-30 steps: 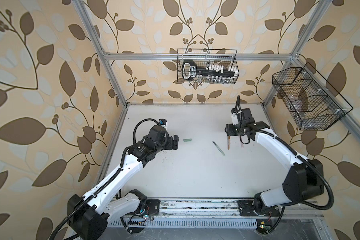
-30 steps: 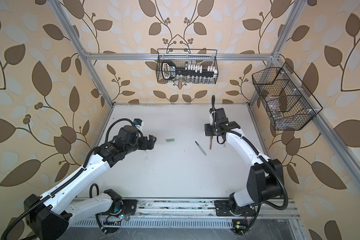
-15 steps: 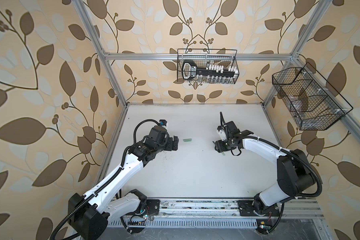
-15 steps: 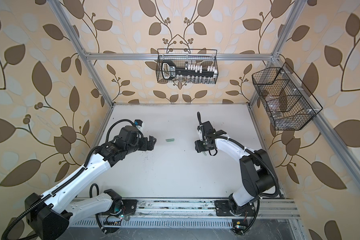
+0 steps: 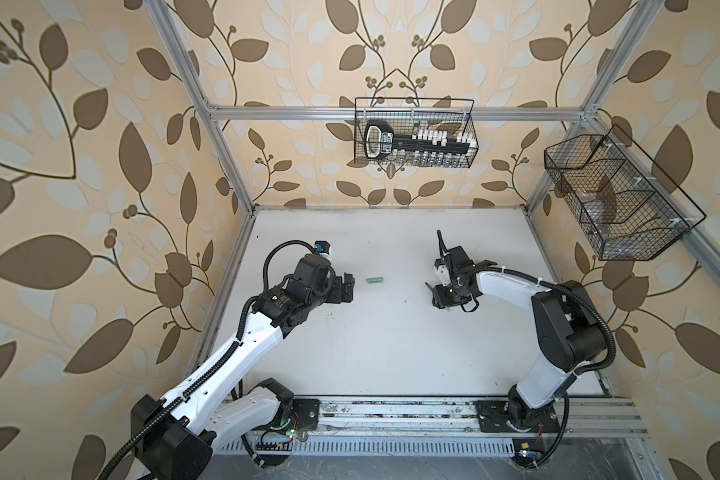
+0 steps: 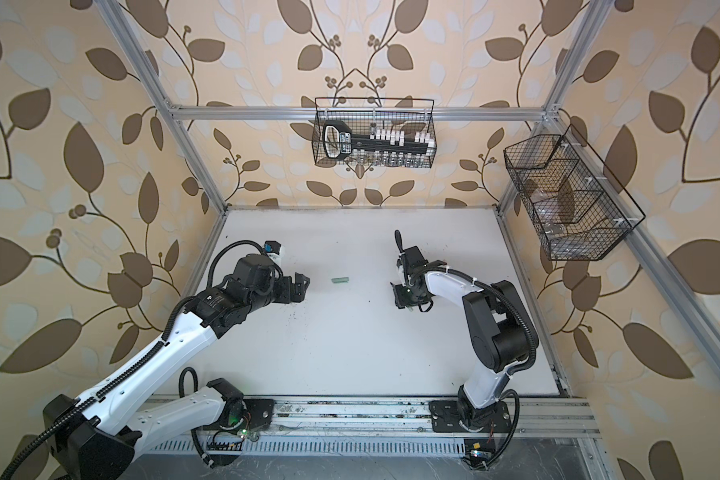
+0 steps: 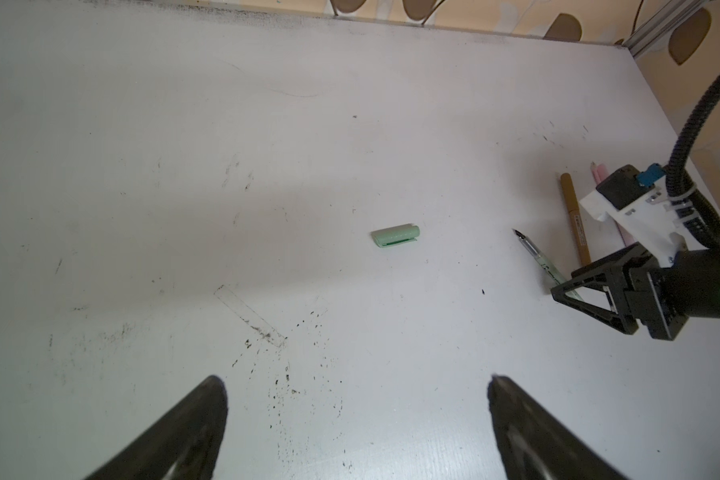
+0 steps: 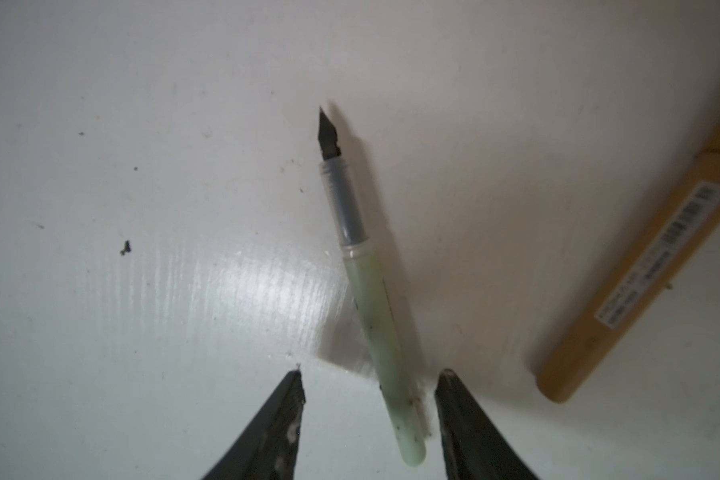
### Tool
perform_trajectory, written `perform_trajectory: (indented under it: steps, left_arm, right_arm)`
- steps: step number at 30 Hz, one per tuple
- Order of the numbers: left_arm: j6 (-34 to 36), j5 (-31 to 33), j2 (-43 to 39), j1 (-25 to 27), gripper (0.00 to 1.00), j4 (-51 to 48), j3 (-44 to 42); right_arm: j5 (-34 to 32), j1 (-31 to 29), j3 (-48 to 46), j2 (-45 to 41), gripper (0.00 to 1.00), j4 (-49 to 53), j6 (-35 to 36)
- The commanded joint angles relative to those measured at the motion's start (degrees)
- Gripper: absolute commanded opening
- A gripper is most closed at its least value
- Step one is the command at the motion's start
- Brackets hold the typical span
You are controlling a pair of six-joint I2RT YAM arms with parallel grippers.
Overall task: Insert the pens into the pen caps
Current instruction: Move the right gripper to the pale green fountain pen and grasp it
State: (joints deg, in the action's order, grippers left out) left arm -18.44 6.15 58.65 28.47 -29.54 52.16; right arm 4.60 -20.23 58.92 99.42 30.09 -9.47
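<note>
I'm at the pick-up of the pale green pen (image 8: pixel 366 291): the right gripper (image 8: pixel 371 372) is down at the counter (image 5: pixel 391 353) with its jaws apart either side of the rear barrel, not clamped yet. The left gripper (image 7: pixel 355 379) hangs wide and empty short of the green cap (image 7: pixel 395 236), which lies on its side well apart from the pen. Next I'd close squarely on the barrel and lift, while the left takes the cap. The pen lies flat, dark nib bare, grey section clear, barrel flecked with dark specks
</note>
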Motion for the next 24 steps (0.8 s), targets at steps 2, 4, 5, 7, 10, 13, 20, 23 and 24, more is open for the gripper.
perform_trajectory:
  steps: [2,4,5,7,10,13,20,23,24]
  left_arm:
    - [-0.4,1.5,-1.1,0.1,0.99,-0.4,0.1]
    - [-0.4,1.4,-1.1,0.1,0.99,-0.3,0.0]
    - [-0.3,1.4,-1.1,0.1,0.99,-0.3,-0.1]
    - [-0.4,1.4,-1.2,0.1,0.99,-0.3,-0.4]
    - [-0.2,1.5,-1.4,0.1,0.99,0.0,-0.8]
    - [-0.1,1.5,-1.4,0.2,0.99,0.4,-1.2]
    - [0.0,1.1,-0.7,0.2,0.99,0.8,-1.5]
    - [-0.2,1.0,-0.6,0.1,0.99,0.9,-1.7]
    - [-0.4,0.8,-0.6,0.1,0.99,1.1,-1.9]
  right_arm:
    - [0.5,-0.8,-0.5,1.0,0.48,-0.1,0.2]
    - [0.0,-1.0,-0.9,1.0,0.44,0.4,-0.3]
    - [-0.3,-1.2,-1.1,1.0,0.43,0.8,-0.5]
    - [-0.7,-1.2,-1.7,0.8,0.4,1.2,-1.1]
    - [-1.9,-1.6,-2.7,0.5,0.37,1.8,-1.8]
    - [-1.8,-2.1,-3.4,0.7,0.32,1.9,-2.3]
    - [1.7,-6.2,-5.8,0.4,0.18,-0.1,-6.3]
    - [5.7,-8.3,-8.9,0.0,0.15,-4.2,-10.1]
    - [6.5,-9.2,-9.7,-0.2,0.13,-5.3,-11.4]
